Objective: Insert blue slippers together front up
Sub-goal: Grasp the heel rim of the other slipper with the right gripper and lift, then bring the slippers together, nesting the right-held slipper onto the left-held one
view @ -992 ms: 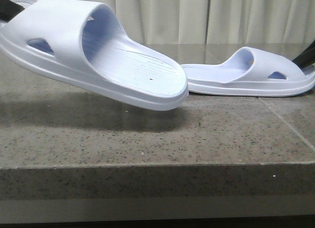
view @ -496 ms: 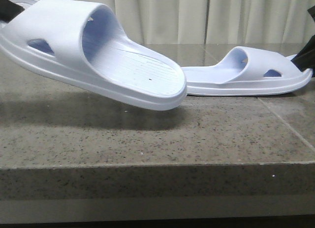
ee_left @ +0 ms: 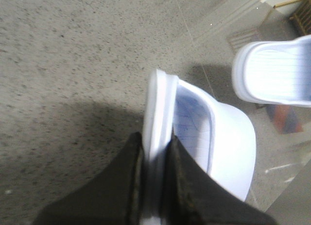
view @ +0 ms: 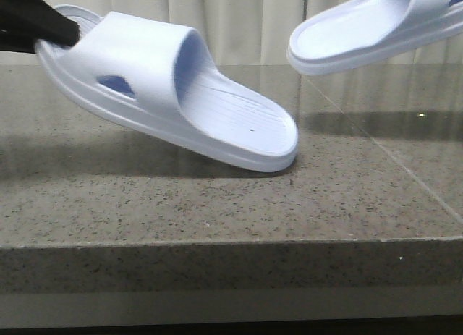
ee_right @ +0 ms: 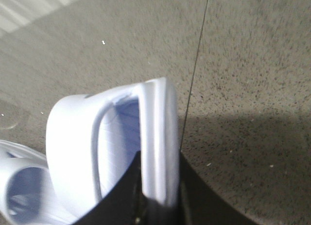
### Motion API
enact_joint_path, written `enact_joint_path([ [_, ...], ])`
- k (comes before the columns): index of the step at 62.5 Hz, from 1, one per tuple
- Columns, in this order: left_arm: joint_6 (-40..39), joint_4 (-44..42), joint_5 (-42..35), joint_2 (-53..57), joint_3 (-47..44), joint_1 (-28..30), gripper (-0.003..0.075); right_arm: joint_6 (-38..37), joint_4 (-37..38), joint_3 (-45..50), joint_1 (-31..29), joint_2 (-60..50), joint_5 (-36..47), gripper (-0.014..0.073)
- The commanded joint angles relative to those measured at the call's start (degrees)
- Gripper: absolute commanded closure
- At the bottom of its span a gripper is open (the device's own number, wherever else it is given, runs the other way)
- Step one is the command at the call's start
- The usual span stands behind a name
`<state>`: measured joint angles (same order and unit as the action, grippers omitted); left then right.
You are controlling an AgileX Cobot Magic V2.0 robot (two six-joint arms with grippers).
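A: Front view, quick pass. I've got the left slipper (view: 181, 103) pinched at its toe end by the left gripper (view: 43, 31), tilted, heel down near the stone table (view: 217, 205). Can't tell if the heel touches.

B: And the jaws?

A: Left wrist view shows the left gripper (ee_left: 155, 186) with both fingers (ee_left: 129, 186) clamped on the sole edge of the left slipper (ee_left: 214, 137), one finger each side. Slipper sticks straight out from between them.

B: Right side?

A: Right slipper (view: 376, 24) is up in the air, top right, well clear of the table, heel pointing at the left one. They're near, not touching. In the front view I can't see the right gripper itself.

B: Wrist cam?

A: Right wrist view: right gripper (ee_right: 158, 196) is closed tight on the sole rim of the right slipper (ee_right: 97, 147), rim sandwiched between the dark fingers (ee_right: 121, 196). Other slipper (ee_right: 24, 191) peeks in at the corner.
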<state>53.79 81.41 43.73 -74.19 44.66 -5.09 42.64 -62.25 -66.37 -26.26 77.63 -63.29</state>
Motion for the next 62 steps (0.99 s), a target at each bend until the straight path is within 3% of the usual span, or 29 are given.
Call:
enact_joint_path([
  [1, -0.9, 7.1, -3.5, 1.0, 0.6, -3.2, 0.0741, -1.1, -3.2, -0.1, -0.7, -4.9, -3.8, 0.066],
  [13, -0.9, 8.5, -5.6, -3.5, 0.4, -7.2, 0.0741, -1.2, -4.6, 4.0, -0.5, -6.9, -6.6, 0.066],
  [35, -0.4, 9.8, -11.4, -8.1, 0.4, -8.0, 0.0741, -0.7, -8.5, 15.4, 0.3, -6.8, 2.8, 0.066],
  [62, -0.1, 10.4, -12.5, -8.1, 0.4, -8.0, 0.0741, -0.1, -9.1, 17.6, 16.9, -3.1, 15.7, 0.066],
])
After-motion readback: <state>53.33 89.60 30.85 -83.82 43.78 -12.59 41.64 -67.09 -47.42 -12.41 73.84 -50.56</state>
